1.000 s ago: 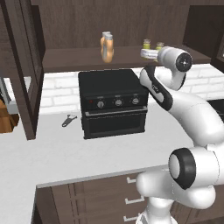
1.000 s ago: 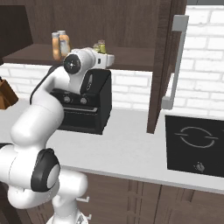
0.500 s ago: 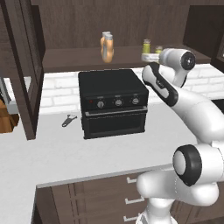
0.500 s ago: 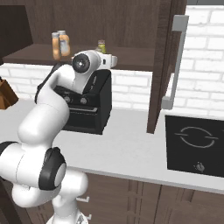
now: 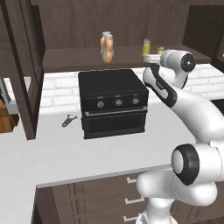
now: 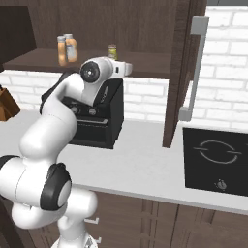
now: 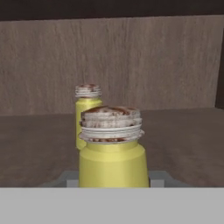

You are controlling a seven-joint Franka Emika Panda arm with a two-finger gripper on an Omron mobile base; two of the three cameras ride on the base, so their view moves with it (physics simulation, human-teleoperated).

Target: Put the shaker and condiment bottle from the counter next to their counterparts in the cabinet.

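In the hand view a yellow-olive shaker (image 7: 113, 153) with a grey cap stands between my gripper's (image 7: 113, 179) fingertips (image 7: 68, 178), which press on its sides. Its twin shaker (image 7: 87, 111) stands just behind on the cabinet shelf (image 7: 39, 144). In the left base view the gripper (image 5: 155, 57) is at the right part of the cabinet's shelf (image 5: 70, 57), with the held shaker (image 5: 160, 50) beside the twin (image 5: 146, 46). Two orange-tan condiment bottles (image 5: 107, 46) stand together further left. The right base view shows the bottles (image 6: 66, 49), one shaker (image 6: 112, 51) and the gripper (image 6: 127, 69).
A black toaster oven (image 5: 113, 107) sits on the white counter (image 5: 65, 153) directly under the shelf and the arm's wrist. A small dark utensil (image 5: 68, 120) lies left of it. An open cabinet door (image 5: 22, 70) hangs at left; a cooktop (image 6: 218, 155) is at right.
The hand has drifted a little to the right along the shelf front, the shaker still between its fingers. The bottles and the twin shaker stayed put.
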